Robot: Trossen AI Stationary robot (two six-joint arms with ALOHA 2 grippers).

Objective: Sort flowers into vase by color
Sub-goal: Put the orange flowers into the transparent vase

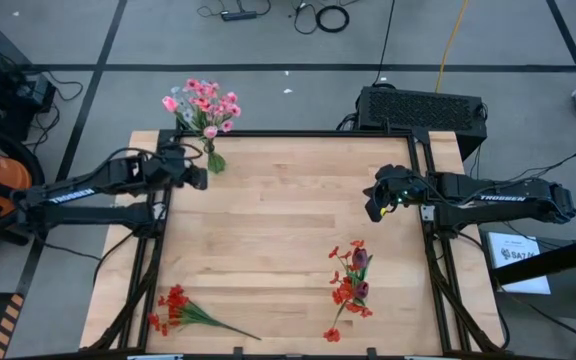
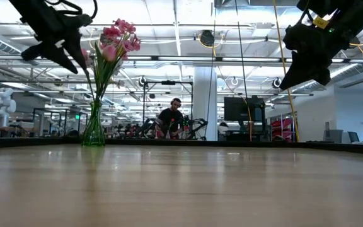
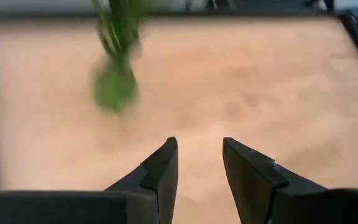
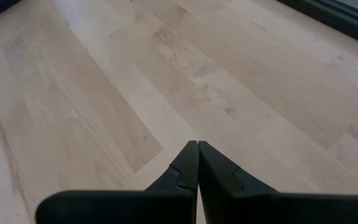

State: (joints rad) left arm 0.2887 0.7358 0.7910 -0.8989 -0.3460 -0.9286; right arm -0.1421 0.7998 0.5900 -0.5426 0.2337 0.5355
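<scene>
Pink flowers point(image 1: 205, 103) in vase point(image 1: 213, 158), left hand point(image 1: 197, 178) beside

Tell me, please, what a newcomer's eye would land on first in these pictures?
Most likely the green glass vase at the table's far left corner, with the pink flowers standing in it. Next, the red flowers lying on the wood along the near edge: one bunch near the left corner, another right of centre. The left gripper hangs open beside the vase, holding nothing; the right gripper hangs shut near the right edge.
</scene>
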